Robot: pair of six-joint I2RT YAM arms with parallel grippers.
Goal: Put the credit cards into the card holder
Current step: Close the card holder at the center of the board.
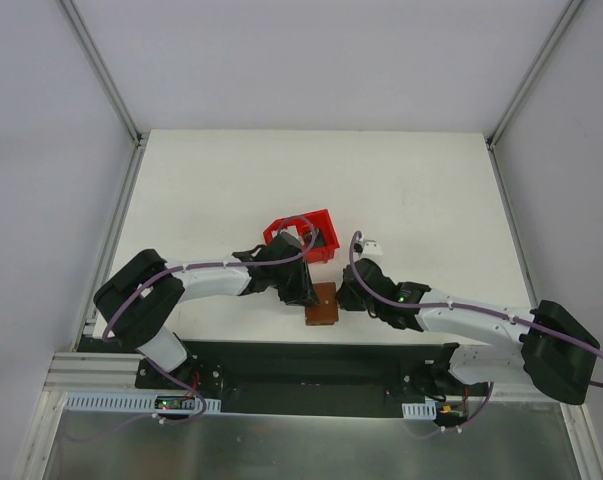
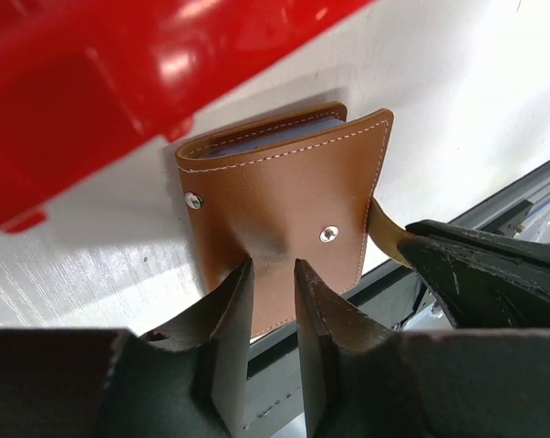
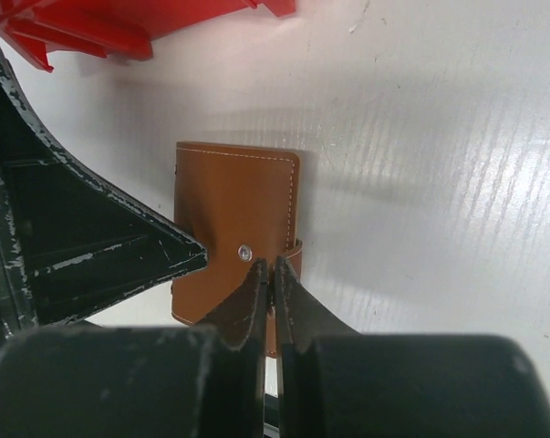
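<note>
The brown card holder [image 1: 322, 306] lies folded on the white table just in front of the red bin. In the left wrist view the card holder [image 2: 275, 196] shows pale blue-grey card edges [image 2: 288, 128] tucked inside its far side. My left gripper [image 2: 273, 269] is open a narrow gap, with its tips over the holder's near face and nothing between them. My right gripper [image 3: 272, 265] is shut on the holder's side strap [image 3: 295, 254]. It shows in the left wrist view [image 2: 480, 269] pinching that strap. In the top view the left gripper [image 1: 303, 290] and the right gripper [image 1: 344, 297] flank the holder.
The red plastic bin [image 1: 303, 236] stands right behind the holder, touching the left arm's wrist. The small white object [image 1: 371, 243] to the bin's right is a cable clip on top of my right gripper. The table's front edge and a black rail [image 1: 311, 360] run just in front of the holder's near side.
</note>
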